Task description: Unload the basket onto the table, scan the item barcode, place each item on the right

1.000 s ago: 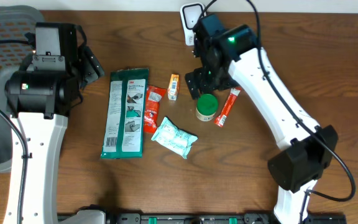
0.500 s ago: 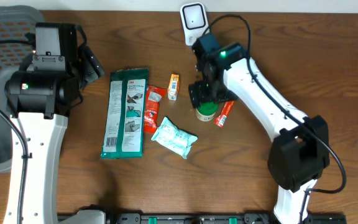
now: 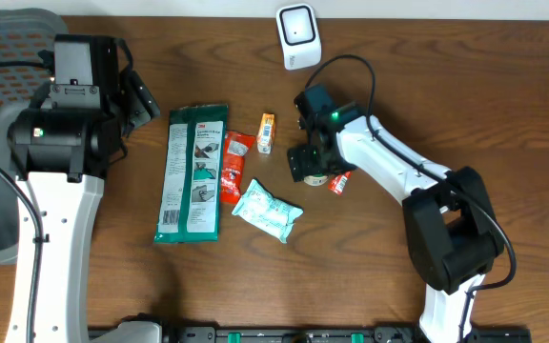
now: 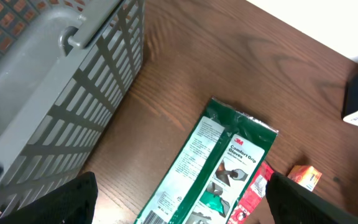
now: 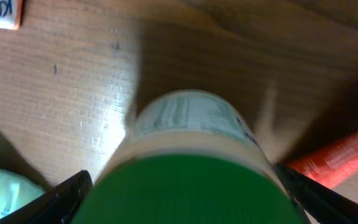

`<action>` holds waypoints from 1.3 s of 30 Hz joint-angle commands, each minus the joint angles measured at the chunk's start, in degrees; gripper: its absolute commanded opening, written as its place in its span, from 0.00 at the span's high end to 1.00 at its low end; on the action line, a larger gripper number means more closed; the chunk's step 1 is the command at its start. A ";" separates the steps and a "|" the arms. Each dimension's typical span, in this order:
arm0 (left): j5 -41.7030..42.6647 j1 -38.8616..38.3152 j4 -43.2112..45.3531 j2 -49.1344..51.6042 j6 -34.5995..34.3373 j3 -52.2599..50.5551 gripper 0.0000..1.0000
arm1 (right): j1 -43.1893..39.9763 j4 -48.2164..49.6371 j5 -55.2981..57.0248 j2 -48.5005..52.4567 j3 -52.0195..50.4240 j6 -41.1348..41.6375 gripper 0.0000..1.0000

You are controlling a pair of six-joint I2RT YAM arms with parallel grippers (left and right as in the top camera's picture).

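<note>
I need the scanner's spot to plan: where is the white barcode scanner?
Overhead, the white barcode scanner stands at the table's far edge, beyond the right gripper.

A mock shop checkout: packaged goods on a wooden table (image 3: 503,114), white barcode scanner (image 3: 298,36), grey basket (image 4: 48,93)

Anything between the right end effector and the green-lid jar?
Nothing visible. The right end effector is open directly over the green-lid jar, fingers either side. The red packet lies beside it, apart.

One scanner (image 3: 298,36), one basket (image 4: 48,93), six items: jar (image 5: 188,162), five packets (image 3: 193,171).
</note>
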 commanded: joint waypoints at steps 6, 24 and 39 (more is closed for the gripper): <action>-0.74 0.24 -0.15 0.22 0.11 0.96 0.13 | 0.85 2.97 3.63 0.33 -2.60 0.35 0.14; -0.72 0.24 -0.15 0.22 0.11 0.96 0.13 | 0.92 0.52 3.65 0.35 2.05 0.37 0.16; -0.74 0.24 -0.15 0.22 0.11 0.96 0.13 | 0.90 0.09 5.95 2.05 1.64 0.37 0.42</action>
